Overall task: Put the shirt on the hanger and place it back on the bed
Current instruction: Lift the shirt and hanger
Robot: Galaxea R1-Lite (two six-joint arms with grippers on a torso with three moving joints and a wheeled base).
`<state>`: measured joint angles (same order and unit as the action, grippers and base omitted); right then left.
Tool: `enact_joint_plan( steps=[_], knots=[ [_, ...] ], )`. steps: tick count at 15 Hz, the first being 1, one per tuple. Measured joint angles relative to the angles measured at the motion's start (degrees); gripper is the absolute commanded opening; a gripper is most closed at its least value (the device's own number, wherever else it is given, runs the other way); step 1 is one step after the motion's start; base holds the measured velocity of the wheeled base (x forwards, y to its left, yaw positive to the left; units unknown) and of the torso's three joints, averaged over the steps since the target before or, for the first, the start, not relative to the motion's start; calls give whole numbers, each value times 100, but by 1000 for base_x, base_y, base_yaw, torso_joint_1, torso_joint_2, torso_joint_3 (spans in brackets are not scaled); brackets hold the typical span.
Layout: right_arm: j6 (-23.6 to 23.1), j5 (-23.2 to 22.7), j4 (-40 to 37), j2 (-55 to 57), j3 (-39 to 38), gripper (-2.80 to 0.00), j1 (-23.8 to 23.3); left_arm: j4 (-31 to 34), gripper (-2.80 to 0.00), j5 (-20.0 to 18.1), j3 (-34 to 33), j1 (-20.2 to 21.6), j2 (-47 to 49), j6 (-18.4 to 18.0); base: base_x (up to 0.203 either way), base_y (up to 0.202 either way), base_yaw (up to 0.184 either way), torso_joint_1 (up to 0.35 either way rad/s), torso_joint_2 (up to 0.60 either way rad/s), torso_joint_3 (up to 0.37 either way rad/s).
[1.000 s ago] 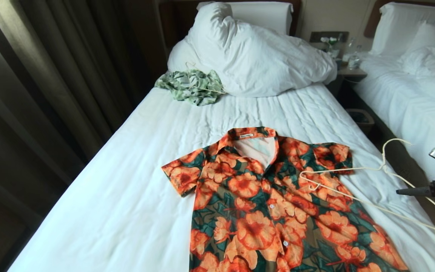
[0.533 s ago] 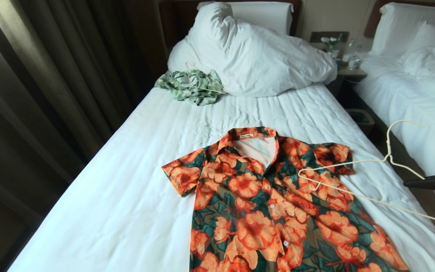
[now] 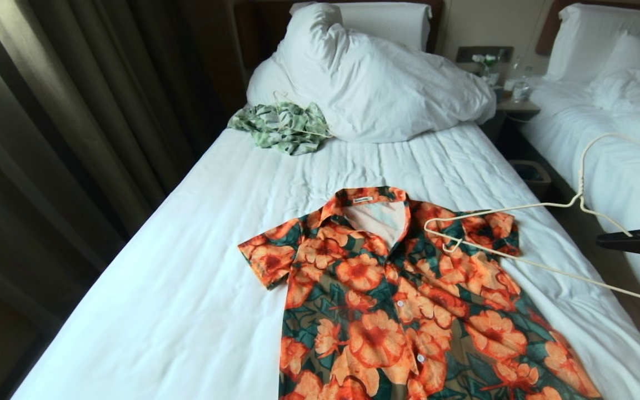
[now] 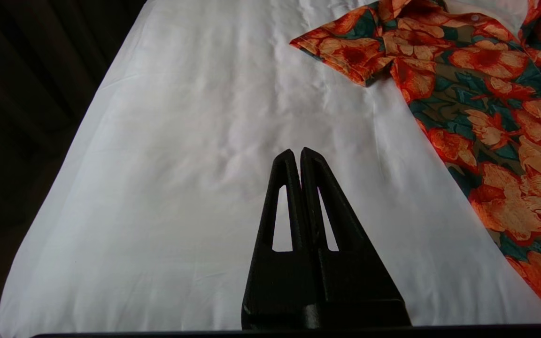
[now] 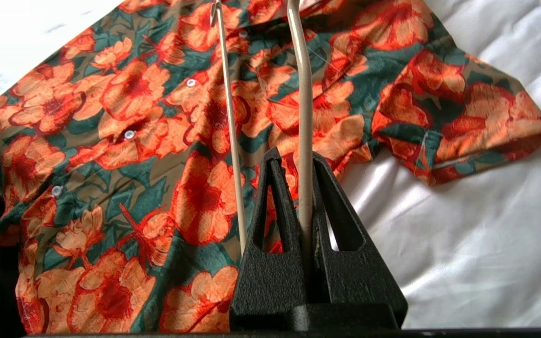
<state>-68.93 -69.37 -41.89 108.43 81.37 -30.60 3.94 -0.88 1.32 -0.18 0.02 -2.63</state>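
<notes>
The right gripper (image 5: 298, 164) has the hanger (image 3: 520, 208) pinched between its fingers, clamped on one wire arm, and it has just swung the thing up and inward: a moment ago the hanger's far tip lay lower over the shirt's front, now it hovers above the shoulder beside the collar, and the hook has risen toward the other bed (image 3: 620, 144). The shirt (image 3: 403, 300) lies flat and buttoned on the bed (image 3: 198, 233), collar toward the duvet (image 3: 375, 78), untouched. So the hanger is being lined up with the neck opening, I'd say; nothing is threaded yet, and that buttoned front may make feeding it in awkward. The left gripper (image 4: 297, 157) hangs over bare sheet beside the sleeve, fingers pressed together, idle. The pale green garment (image 3: 284, 126) sits up by the duvet.
</notes>
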Motion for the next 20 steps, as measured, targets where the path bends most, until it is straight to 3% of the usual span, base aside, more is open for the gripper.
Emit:
enact_joint_plan(
  steps=[7, 12, 14, 17, 20],
  knots=[
    [194, -203, 22, -1239, -937, -280, 341, 0, -280, 0, 0, 0, 0, 7, 0, 0, 0, 0, 0, 0],
    [427, -1072, 34, -2278, -1792, -280, 316, 0, -280, -2, 0, 0, 0, -17, 0, 0, 0, 0, 0, 0],
    [432, -1176, 41, -2431, -1859, -280, 296, 12, -280, 12, 40, 0, 0, -43, 0, 0, 0, 0, 0, 0],
    [458, -1371, 41, -2515, -1784, -280, 188, 28, -280, -203, 548, -8, 351, 3, 0, 0, 0, 0, 0, 0],
    [468, -1395, 35, -2454, -1571, -280, 33, -36, -280, -711, 1012, -205, 1508, 178, 0, 0, 0, 0, 0, 0]
  ],
)
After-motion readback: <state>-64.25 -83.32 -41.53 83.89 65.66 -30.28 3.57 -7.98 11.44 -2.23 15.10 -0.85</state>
